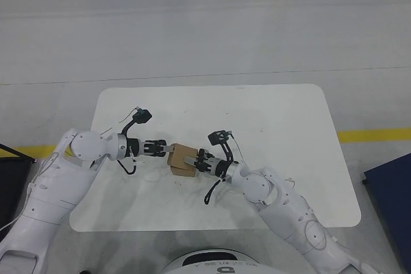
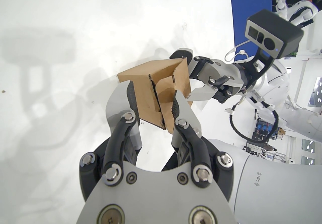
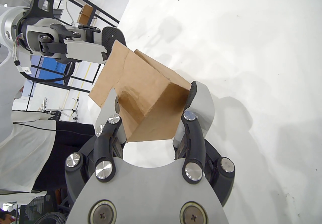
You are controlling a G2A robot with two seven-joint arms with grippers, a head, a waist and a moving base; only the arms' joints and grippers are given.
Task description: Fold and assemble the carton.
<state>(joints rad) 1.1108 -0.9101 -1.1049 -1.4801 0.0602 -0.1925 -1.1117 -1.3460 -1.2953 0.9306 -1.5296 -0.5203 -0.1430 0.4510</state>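
I see the brown carton (image 1: 180, 164) just toward 9 o'clock of the white table's (image 1: 274, 116) centre, held between both arms. The left gripper (image 1: 166, 150) meets it from 9 o'clock, jaws closed on a wall at its unfolded end. The right gripper (image 1: 192, 162) comes from 4 o'clock, jaws clamped across a folded corner. Fingers hide the gripped edges, and I cannot tell whether the carton touches the table.
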